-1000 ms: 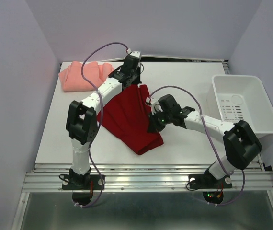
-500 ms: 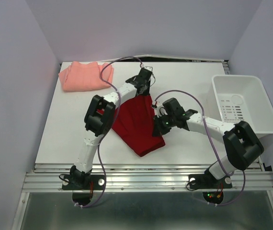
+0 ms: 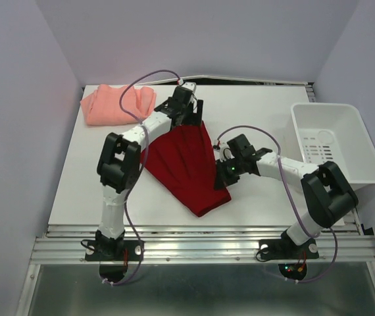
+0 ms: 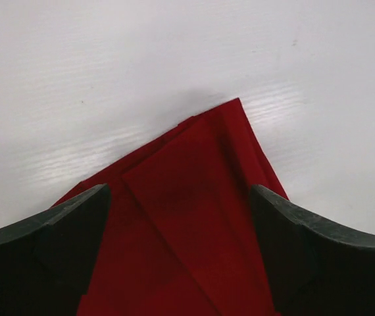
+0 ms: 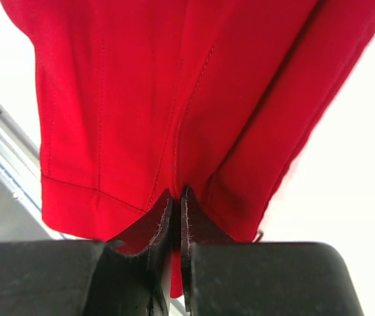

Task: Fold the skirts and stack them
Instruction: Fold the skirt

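red skirt (image 3: 186, 168) lies flat mid-table, long axis running far to near, near end drifting slightly right. right gripper (image 5: 177, 201) is pressed together on a fold of the red cloth at the skirt's right edge, close to the near end; its wrist view shows cloth pinched between the pads. left gripper (image 4: 177, 194) is spread wide above the skirt's far corner with nothing between the fingers. the cloth there lies on the table (image 3: 75, 191) under it. can't tell if the tips touch it.

key relation: the skirt's body sits to the left of the right gripper, so a lengthwise fold means carrying that pinched edge leftward over the cloth. only the right arm has a hold. the left is nearer the far end only. my read: red skirt not fully folded, stacking not done.

in the way: left arm (image 3: 149, 125) forearm runs along the skirt's far-left edge, about where a leftward fold would land, so i'd want it out first. pink skirt (image 3: 112, 105) sits in the far-left corner, well apart from the red one, and is the likely stack spot. white bin (image 3: 324, 105) is off to the right, well apart, not a factor.

risk: with a single pinch point, the edge may sag and fold crooked.
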